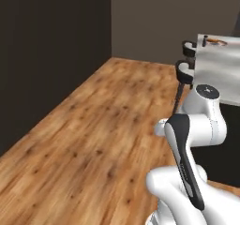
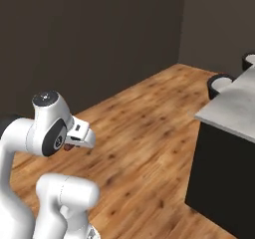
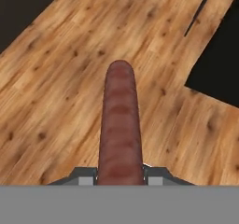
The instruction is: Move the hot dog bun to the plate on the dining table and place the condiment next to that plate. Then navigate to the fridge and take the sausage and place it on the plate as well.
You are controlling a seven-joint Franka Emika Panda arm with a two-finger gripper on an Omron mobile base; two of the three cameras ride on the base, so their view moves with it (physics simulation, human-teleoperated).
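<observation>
Gripper (image 3: 120,177) clenched on the sausage (image 3: 120,125), which projects straight out beyond its tips over the wooden floor (image 3: 56,101). Dining table (image 1: 220,74) stands ahead, well apart.

Even, dim rendered light; dark walls; soft blur; no glare.

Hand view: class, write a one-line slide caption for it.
End effector shut on the dark red sausage, carried above the wooden floor.

The arm (image 2: 47,128) is folded up close over the base. The gripper (image 3: 120,176) is closed tight on the sausage (image 3: 120,125).
</observation>
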